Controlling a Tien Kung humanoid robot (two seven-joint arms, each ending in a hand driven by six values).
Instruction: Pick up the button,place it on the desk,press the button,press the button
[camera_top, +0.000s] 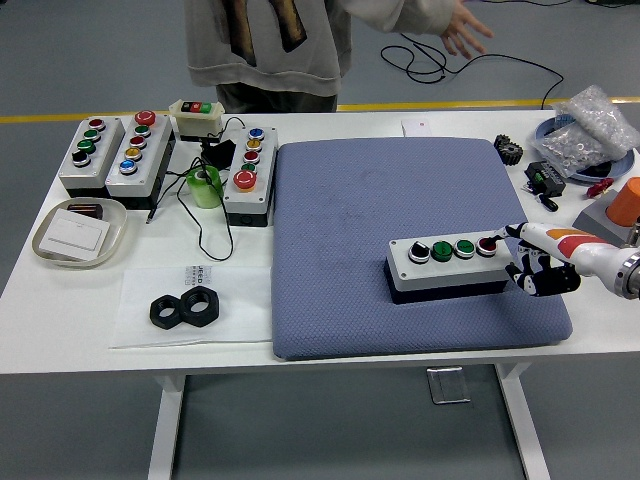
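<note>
R hand (537, 262) comes in from 3 o'clock, arm low over the table (330, 335), forearm near level. One of its fingers (508, 235) is stretched out w/ tip on the red button (488, 244); the others are clenched under the palm, grasping nothing. Button box (447, 267) sits on the blue mat (380, 200), towards the mat's 4 o'clock corner, red button at its 3 o'clock end. Person (270, 45) stands at 12 o'clock, one hand (462, 25) raised off the table.
</note>
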